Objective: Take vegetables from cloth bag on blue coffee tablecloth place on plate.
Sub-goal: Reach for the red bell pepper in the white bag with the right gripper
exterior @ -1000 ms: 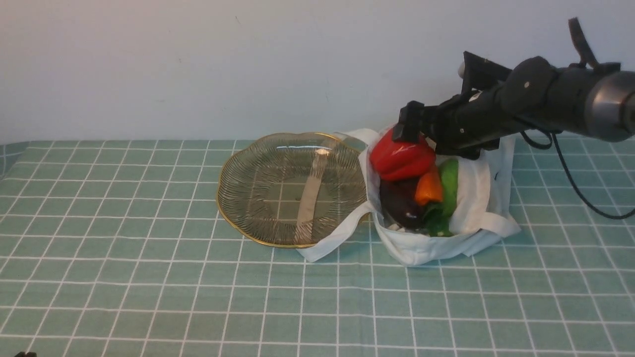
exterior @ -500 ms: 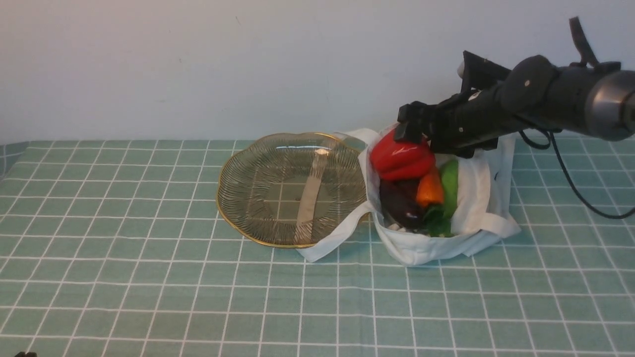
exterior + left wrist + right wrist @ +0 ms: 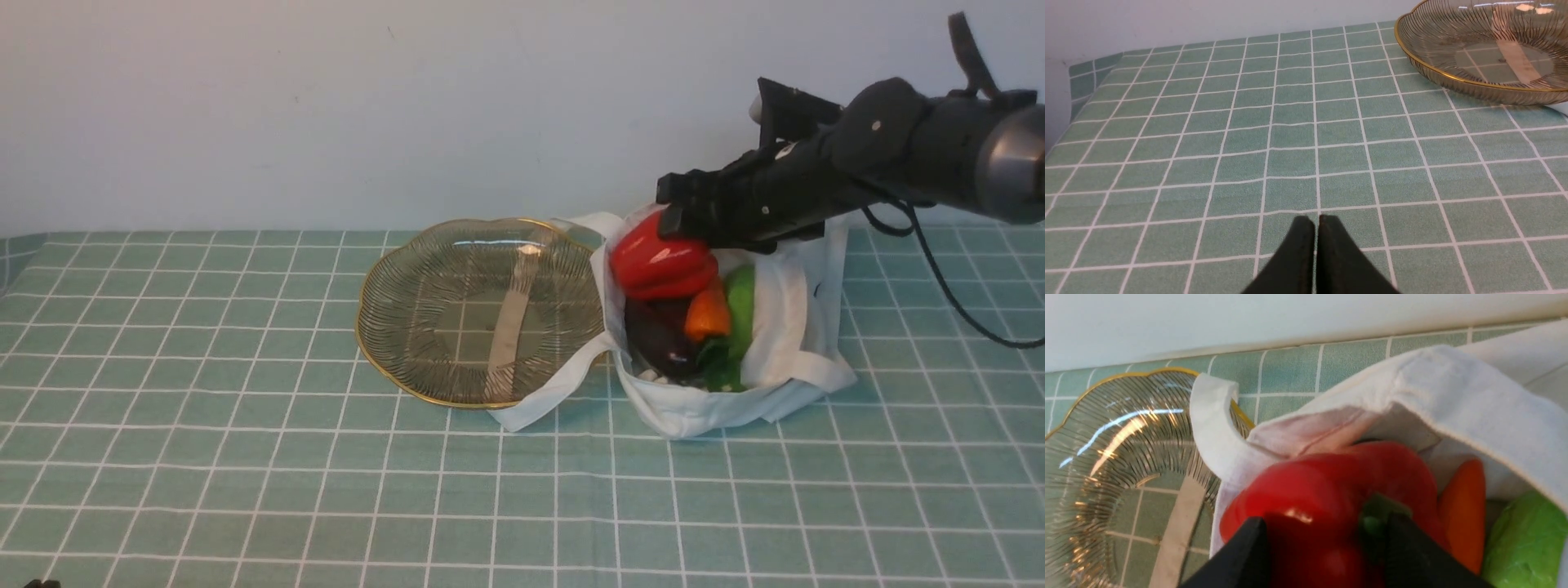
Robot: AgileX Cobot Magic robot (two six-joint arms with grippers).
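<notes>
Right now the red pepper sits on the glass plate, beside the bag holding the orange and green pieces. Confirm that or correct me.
Wrong on the pepper's place: the front view shows the red pepper in the bag, not on the glass plate. The rest stands.

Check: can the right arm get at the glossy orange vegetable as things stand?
Probably not cleanly: its pincer is at the big red bell pepper, which lies against the glossy orange vegetable.
</notes>
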